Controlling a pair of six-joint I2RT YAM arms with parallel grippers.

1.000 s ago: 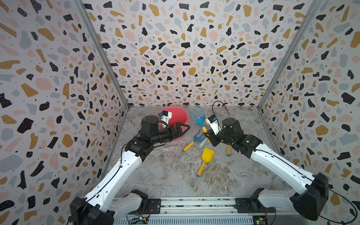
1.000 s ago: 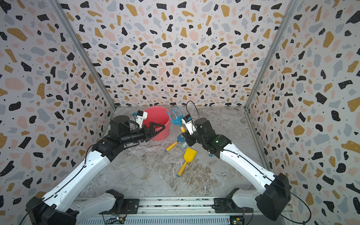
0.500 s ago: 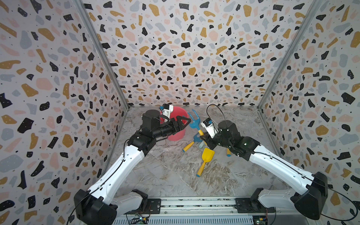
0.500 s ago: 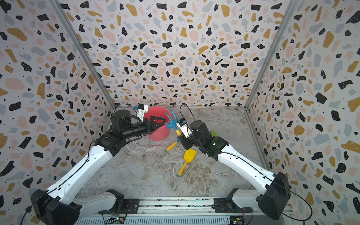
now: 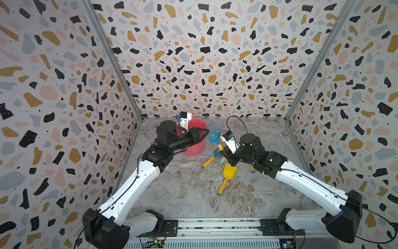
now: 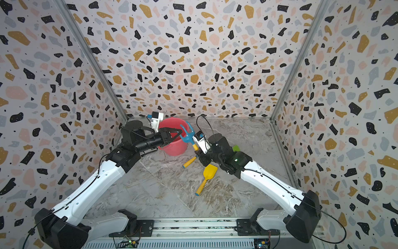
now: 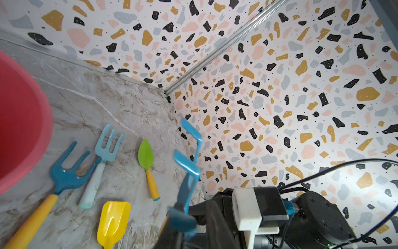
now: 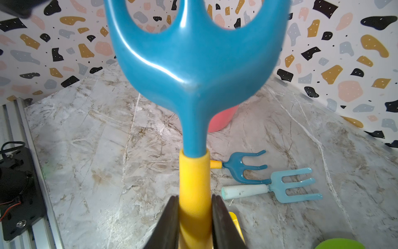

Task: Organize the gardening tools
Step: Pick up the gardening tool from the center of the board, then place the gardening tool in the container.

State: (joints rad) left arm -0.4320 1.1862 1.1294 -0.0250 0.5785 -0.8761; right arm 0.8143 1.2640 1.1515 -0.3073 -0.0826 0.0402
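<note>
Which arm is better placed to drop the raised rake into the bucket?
Left, probably: the left gripper pinches the raised rake by a tine, near the pink bucket; the right gripper, shut on its handle, sits farther off.

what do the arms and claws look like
The left arm and right arm: white shells on the long links, black joints and bases. Left claw and right claw: black, two slim tapering fingers. White camera blocks sit at the wrists; a thin black cable loops over the right one, and a small green light glows on that arm.
</note>
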